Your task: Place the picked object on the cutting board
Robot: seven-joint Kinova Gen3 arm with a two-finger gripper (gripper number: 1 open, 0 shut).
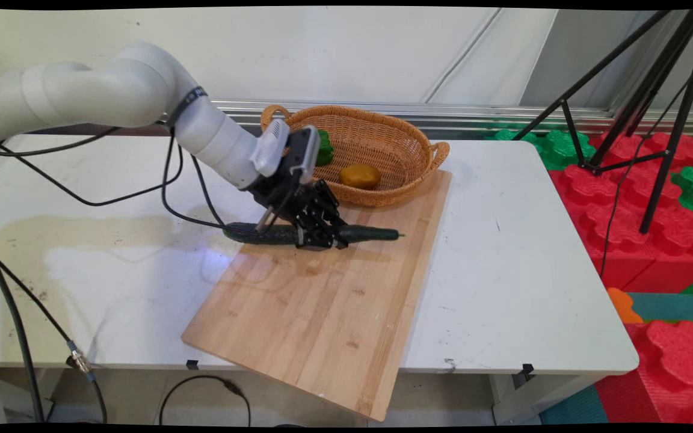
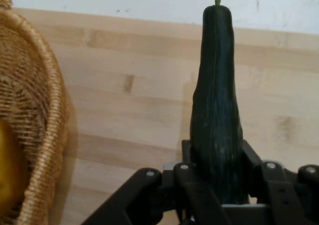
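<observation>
A long dark green cucumber (image 1: 366, 234) lies level just over the far end of the wooden cutting board (image 1: 322, 313), its left end reaching past the board's edge. My black gripper (image 1: 320, 240) is shut on the cucumber around its middle. In the hand view the cucumber (image 2: 216, 120) runs up from between the fingers, its small stem tip at the top, with the board (image 2: 129, 110) under it.
On the far end of the board stands a wicker basket (image 1: 382, 135) holding a yellow-brown round thing (image 1: 360, 176) and a green thing (image 1: 323, 147). The basket's rim (image 2: 45, 135) fills the hand view's left edge. A black tripod (image 1: 641, 90) and red and green foam blocks (image 1: 635, 198) stand right of the table.
</observation>
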